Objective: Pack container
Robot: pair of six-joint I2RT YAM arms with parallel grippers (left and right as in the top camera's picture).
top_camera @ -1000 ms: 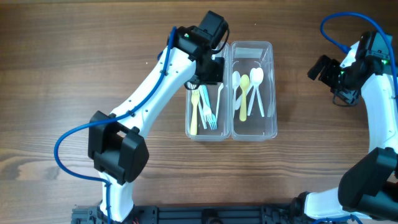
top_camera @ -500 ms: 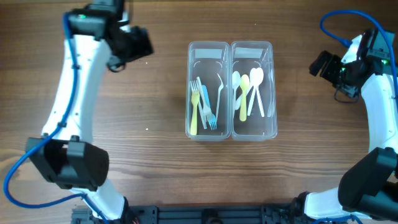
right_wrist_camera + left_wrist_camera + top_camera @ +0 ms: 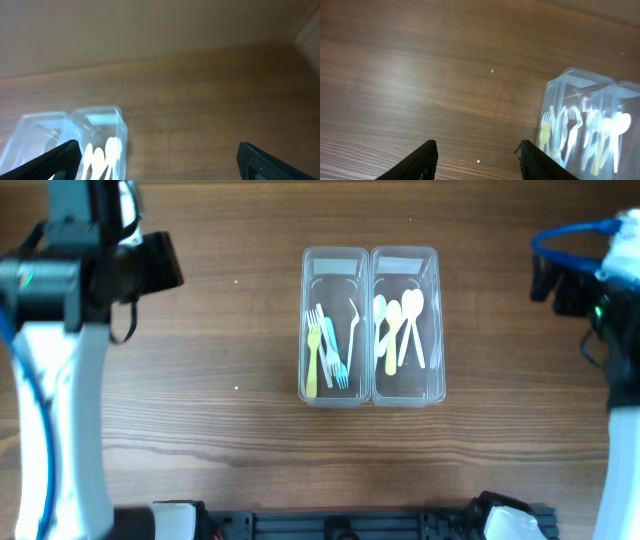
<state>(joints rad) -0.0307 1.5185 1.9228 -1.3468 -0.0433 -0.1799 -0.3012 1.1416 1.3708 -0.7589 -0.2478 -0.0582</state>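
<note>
Two clear plastic containers stand side by side mid-table. The left container [image 3: 334, 392] holds several forks [image 3: 328, 350], yellow, blue and white. The right container [image 3: 407, 393] holds several spoons [image 3: 398, 325], white and yellow. Both containers also show in the left wrist view [image 3: 585, 125] and partly in the right wrist view [image 3: 95, 135]. My left gripper [image 3: 477, 155] is open and empty, raised high at the far left, well away from the containers. My right gripper [image 3: 157, 155] is open and empty, raised at the far right.
The wooden table [image 3: 220, 430] runs around the containers. My left arm [image 3: 60, 380] fills the left edge of the overhead view and my right arm [image 3: 615, 310] the right edge. A dark rail [image 3: 340, 525] lies along the front edge.
My left arm has swung from over the fork container out to the far left and risen. My right arm has pulled back to the right and risen. The cutlery has not moved.
</note>
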